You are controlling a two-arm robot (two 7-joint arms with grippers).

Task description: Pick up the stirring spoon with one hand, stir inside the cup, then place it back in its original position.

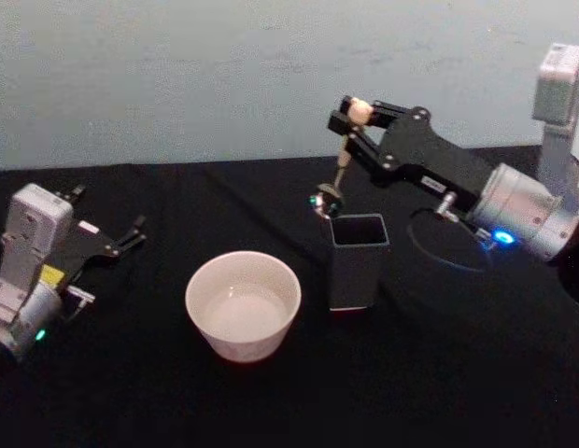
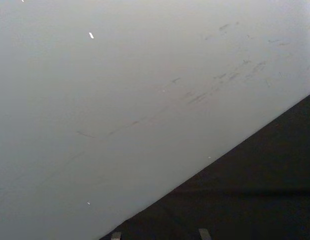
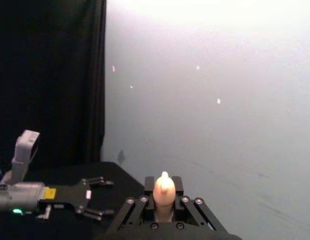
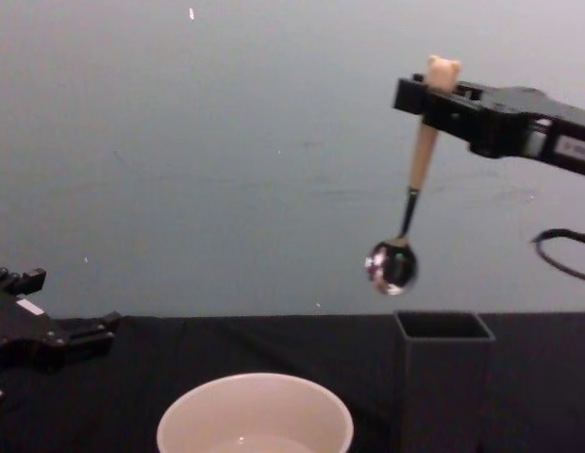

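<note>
Above the holder (image 1: 358, 261): stirring spoon (image 4: 421, 165) hangs clear, bowl down.
Right gripper (image 1: 348, 119): fingers clamped on its handle top.
Advice: carry it over the holder, lower straight, miss the rim.
Left gripper (image 1: 131, 233): parked left, fingers apart.

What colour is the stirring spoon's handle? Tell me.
Pale peach; the stirring spoon shows it best in the chest view.

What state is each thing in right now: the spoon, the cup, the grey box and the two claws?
Stirring spoon: lifted, hanging bowl-down in the air.
Cup: upright, no spoon in it.
Holder: upright, spoon out of it.
Right gripper: shut on the spoon's handle top.
Left gripper: open, idle at the left.
</note>
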